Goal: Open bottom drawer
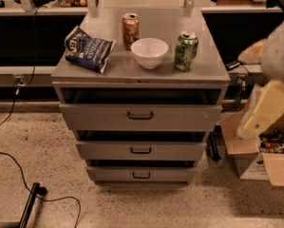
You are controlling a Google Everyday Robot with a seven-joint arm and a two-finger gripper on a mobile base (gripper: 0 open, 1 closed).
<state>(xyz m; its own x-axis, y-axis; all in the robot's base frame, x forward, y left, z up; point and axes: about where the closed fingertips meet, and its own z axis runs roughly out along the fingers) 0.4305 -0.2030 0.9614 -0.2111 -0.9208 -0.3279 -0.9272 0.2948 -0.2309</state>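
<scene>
Black cable lies on the speckled floor at front left. Bottom drawer sits lowest in the grey cabinet, slim front, small dark handle at centre, dark gap above it. Gripper hangs at the right edge, beside the cabinet and above a cardboard box, touching no drawer; it is open and holds nothing. On top: chip bag, white bowl, green can, brown can farthest.

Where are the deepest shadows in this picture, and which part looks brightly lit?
Camera view: deep shadow fills the gap above each drawer front, including the bottom drawer. Camera view: the gripper, at the right edge beside the cabinet, looks pale and brightly lit.
</scene>
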